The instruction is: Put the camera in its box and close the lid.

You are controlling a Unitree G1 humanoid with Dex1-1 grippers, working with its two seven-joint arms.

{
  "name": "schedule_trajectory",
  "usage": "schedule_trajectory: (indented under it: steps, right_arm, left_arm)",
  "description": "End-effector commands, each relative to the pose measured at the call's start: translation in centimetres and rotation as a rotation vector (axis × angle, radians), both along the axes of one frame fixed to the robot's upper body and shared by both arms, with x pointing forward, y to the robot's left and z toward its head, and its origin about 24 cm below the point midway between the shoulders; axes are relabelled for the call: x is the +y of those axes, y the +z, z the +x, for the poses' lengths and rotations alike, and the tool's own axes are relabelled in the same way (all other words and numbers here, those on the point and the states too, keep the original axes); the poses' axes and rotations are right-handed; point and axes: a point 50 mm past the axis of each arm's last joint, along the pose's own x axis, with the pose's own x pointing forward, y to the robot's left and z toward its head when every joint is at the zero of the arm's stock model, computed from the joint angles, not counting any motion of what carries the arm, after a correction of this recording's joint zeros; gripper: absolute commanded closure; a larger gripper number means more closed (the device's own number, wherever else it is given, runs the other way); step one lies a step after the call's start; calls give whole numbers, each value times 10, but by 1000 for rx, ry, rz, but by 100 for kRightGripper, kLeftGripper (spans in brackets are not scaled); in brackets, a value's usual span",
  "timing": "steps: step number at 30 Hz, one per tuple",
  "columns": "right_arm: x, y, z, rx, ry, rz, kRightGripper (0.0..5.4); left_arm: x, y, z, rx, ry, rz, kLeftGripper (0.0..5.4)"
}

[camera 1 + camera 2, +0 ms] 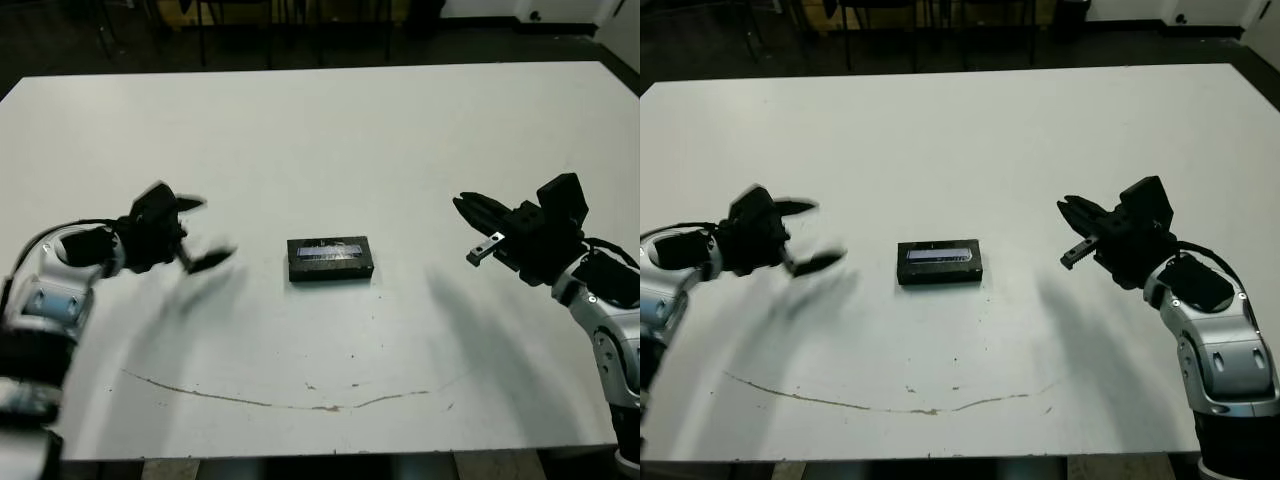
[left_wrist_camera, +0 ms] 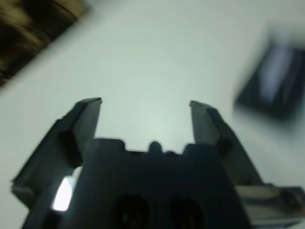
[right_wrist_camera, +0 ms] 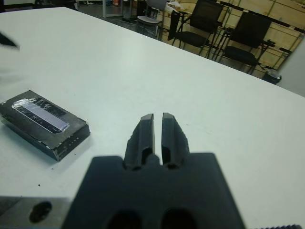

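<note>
One black box [image 1: 330,261], grey-striped lid [image 1: 329,250] on, sits mid-table; left gripper [image 1: 203,232] spread wide, right gripper [image 1: 472,228] pinched together, empty.

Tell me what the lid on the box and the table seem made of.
The lid: looks like matte black card or plastic under crinkly film with a silvery stripe; uncertain. The table: smooth white laminate, it seems, with a faint sheen and a scuff line near the front edge.
</note>
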Motion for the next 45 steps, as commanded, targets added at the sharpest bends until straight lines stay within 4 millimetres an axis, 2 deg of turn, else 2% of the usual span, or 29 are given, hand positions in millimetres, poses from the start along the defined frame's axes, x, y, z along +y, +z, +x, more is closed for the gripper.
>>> schedule_trajectory:
  steps: [1,6,10,14,19,26,33,39,45]
  right_arm:
    - [-1,-8,-1,23,-21,-2,540]
    - [0,-9,0,28,-28,-5,540]
    - [0,-9,0,28,-35,-6,540]
    - [0,-10,-1,28,-27,8,540]
    - [0,-9,-3,13,-33,-5,540]
    - [1,-10,-3,13,-24,10,540]
    - [0,-8,-2,13,-29,-12,540]
    - [-1,-10,-1,15,-20,18,540]
    - [0,-9,-2,17,-19,19,540]
  left_arm:
    - [-32,10,-7,-38,54,-157,180]
    - [-82,17,-11,-47,45,-298,276]
    - [-112,-3,-8,12,29,-221,353]
    - [-126,-30,-8,118,69,-86,431]
    - [-130,-64,-12,247,93,-18,532]
    - [-116,-101,-24,426,117,84,539]
    - [-107,-114,-29,515,143,108,539]
    - [-106,-102,-30,526,119,51,539]
    - [-101,-66,-38,406,41,-55,539]
